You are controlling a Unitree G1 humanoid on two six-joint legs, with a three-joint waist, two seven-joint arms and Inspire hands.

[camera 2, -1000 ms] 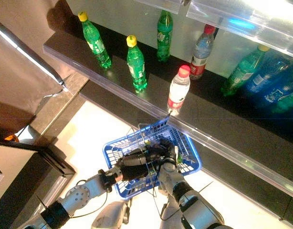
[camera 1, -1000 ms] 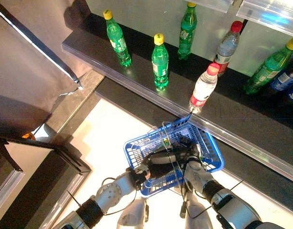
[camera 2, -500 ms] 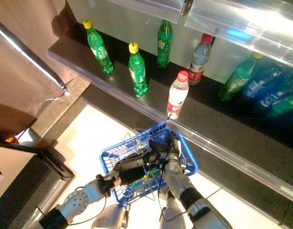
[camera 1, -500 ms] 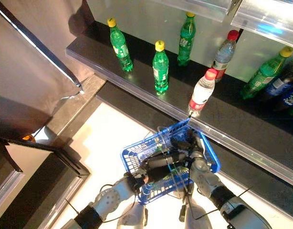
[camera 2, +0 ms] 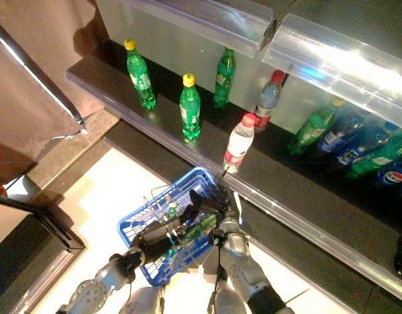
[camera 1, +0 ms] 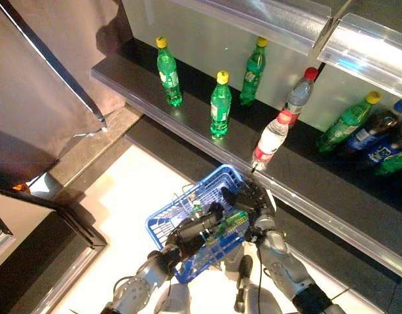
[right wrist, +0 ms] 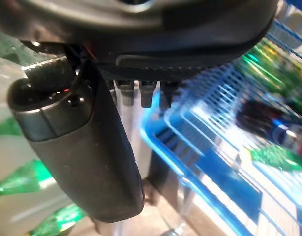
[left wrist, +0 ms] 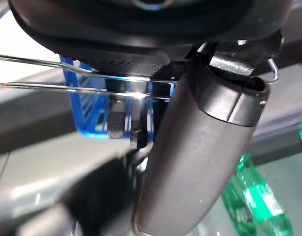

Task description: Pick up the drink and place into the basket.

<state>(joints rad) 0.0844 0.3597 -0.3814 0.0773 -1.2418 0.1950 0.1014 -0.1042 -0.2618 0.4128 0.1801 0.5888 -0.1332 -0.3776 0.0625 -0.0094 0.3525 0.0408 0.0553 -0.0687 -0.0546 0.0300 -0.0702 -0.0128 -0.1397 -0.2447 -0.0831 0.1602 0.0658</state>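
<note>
left hand (camera 1: 200, 226) curled round blue basket's (camera 1: 163, 222) wire handle.

basket (camera 1: 163, 227) contents blurred, partly hidden

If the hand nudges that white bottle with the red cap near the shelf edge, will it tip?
Probably. The white bottle stands tall and narrow near the shelf's front edge, directly above the basket. Its round body would likely roll once down.
</note>
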